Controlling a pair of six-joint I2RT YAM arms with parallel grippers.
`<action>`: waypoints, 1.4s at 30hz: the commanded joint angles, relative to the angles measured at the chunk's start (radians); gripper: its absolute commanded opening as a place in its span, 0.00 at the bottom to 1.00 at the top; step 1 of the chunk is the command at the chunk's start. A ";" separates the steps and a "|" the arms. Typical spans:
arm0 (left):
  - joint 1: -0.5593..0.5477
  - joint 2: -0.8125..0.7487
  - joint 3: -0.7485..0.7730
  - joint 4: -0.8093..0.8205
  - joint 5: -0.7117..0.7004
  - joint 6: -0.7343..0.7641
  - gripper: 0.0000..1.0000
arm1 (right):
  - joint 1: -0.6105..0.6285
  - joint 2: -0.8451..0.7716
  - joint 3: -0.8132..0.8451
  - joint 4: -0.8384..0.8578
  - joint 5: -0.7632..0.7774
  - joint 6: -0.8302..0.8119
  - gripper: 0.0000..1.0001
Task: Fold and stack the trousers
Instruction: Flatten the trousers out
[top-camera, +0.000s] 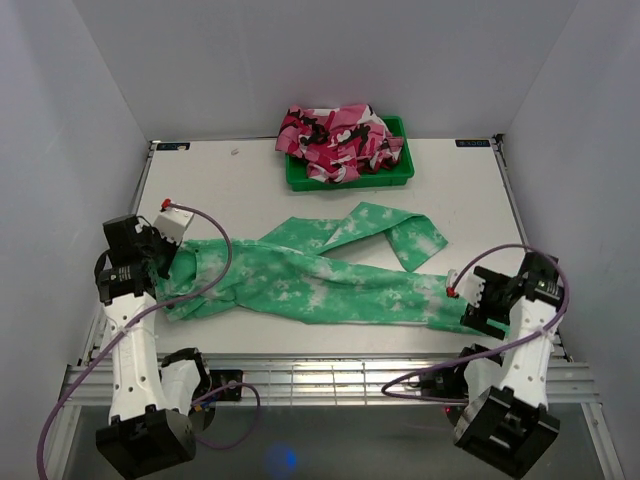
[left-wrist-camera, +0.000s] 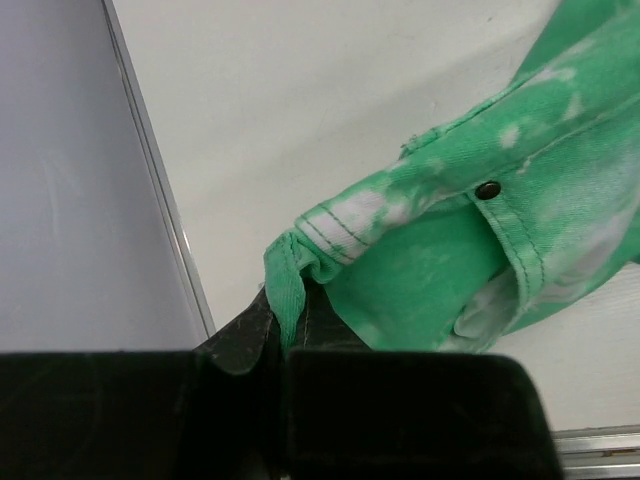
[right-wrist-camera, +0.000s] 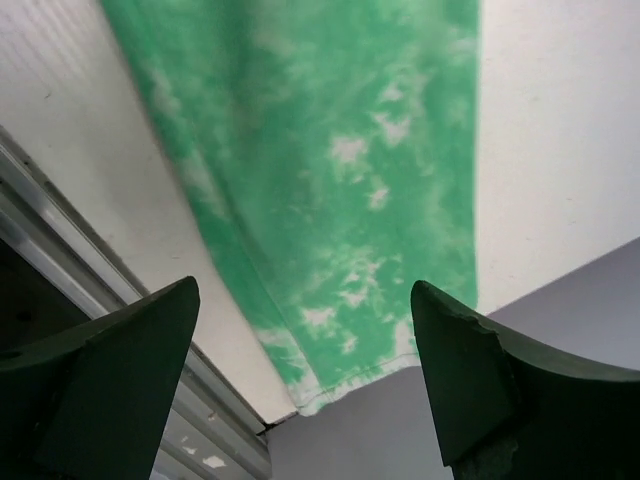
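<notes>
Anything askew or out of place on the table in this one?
Yes. The trousers are not flat: one leg doubles back crookedly toward the green bin, and the other leg's hem sits at the near right corner of the table.

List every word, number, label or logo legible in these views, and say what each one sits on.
No text can be read.
The left sticker, dark, at the far left corner of the table: too small to read.
The right sticker, dark, at the far right corner: too small to read.
The trousers and their metal stud: no lettering visible.
</notes>
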 joint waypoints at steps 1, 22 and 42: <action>0.010 -0.013 -0.056 0.101 -0.082 0.083 0.00 | -0.008 0.217 0.227 -0.097 -0.117 0.086 0.93; 0.013 0.303 0.088 -0.009 0.205 -0.015 0.00 | 0.003 0.850 0.364 0.226 -0.022 0.181 0.88; 0.073 0.915 0.855 -0.049 0.342 -0.145 0.00 | 0.057 0.913 0.826 0.185 -0.225 0.398 0.08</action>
